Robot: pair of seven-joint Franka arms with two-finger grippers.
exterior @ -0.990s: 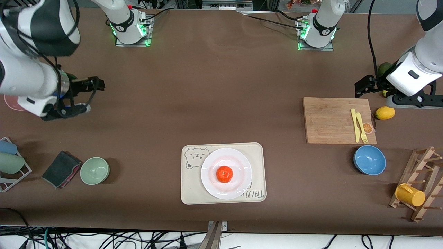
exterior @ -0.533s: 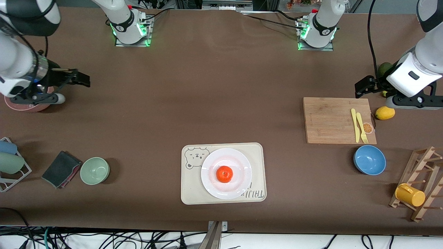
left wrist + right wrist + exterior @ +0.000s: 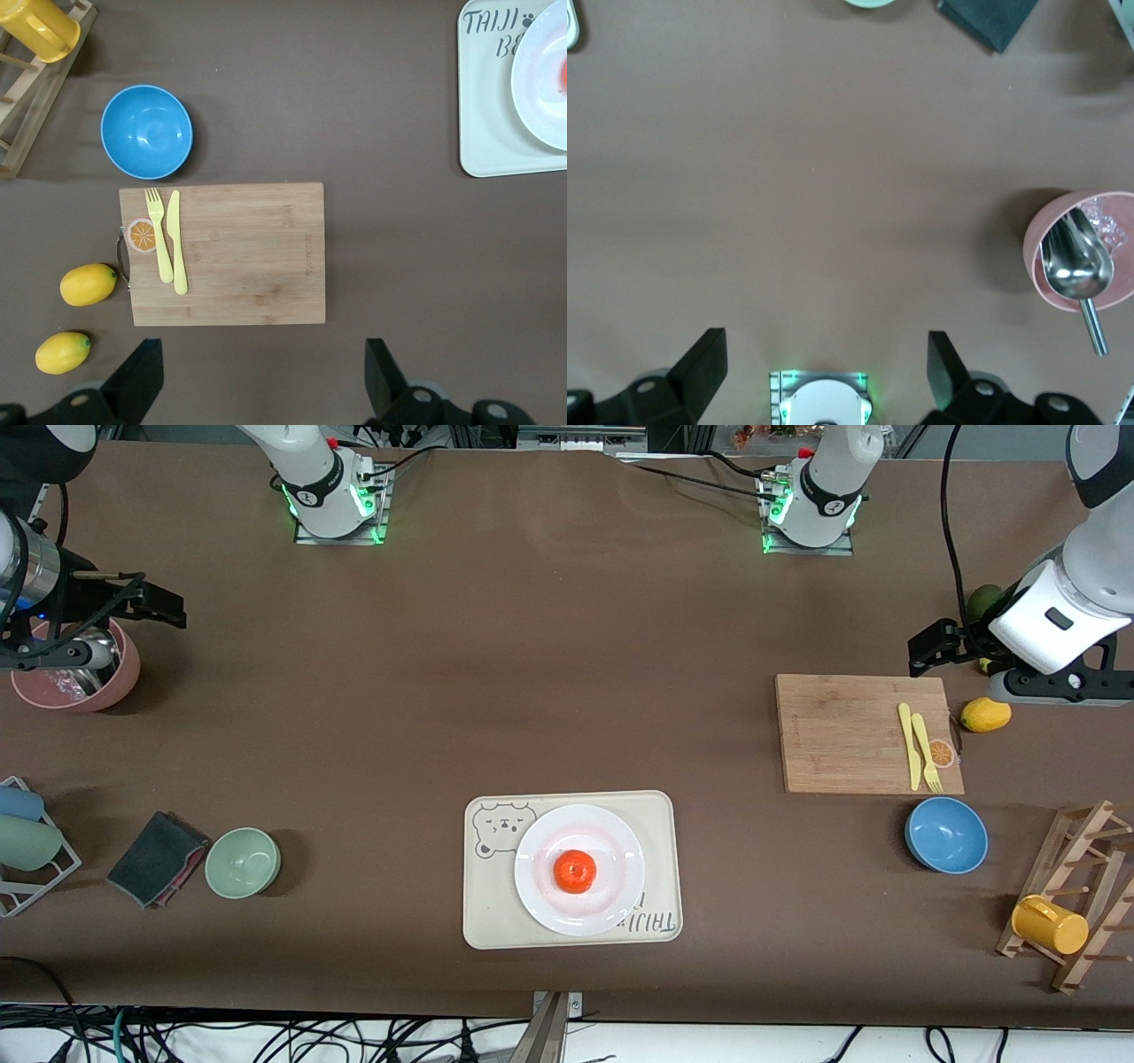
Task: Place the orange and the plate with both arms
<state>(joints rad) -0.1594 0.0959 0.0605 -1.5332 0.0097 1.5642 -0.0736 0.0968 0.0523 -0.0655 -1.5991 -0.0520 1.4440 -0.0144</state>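
A: Two arms, one wide brown desk [image 3: 549, 655]. What changed in the last second?

B: Only the right arm moved. Its right hand [image 3: 133, 607] has drawn back to its own end of the desk and is now above the pink bowl [image 3: 75, 677] with the metal scoop [image 3: 1074, 266]. A second ago it was more toward the middle of the desk. The left arm did not move; it waits at its own end.

A: Next in size, the tray?

B: Yes. The cream bear tray [image 3: 496, 921] lies well apart from both hands, in the middle of the desk close to the front camera. On the tray is the plate [image 3: 540, 841], and the orange [image 3: 575, 871] sits in the centre of the plate.

A: So the task is done?

B: I judge it is finished or almost. Orange on plate, plate on tray, nothing is in the hands.

A: And the hands themselves?

B: Both stand wide apart and empty. The left hand [image 3: 935, 645] hangs just beside the wooden board [image 3: 842, 735], which carries a yellow knife [image 3: 177, 241] and fork [image 3: 158, 232]. Two lemons [image 3: 87, 284] lie near this hand too, and the blue bowl [image 3: 946, 834] is past the board from it.

A: What does the retreat mean?

B: I think it is the parking move; no grasp seems to remain.
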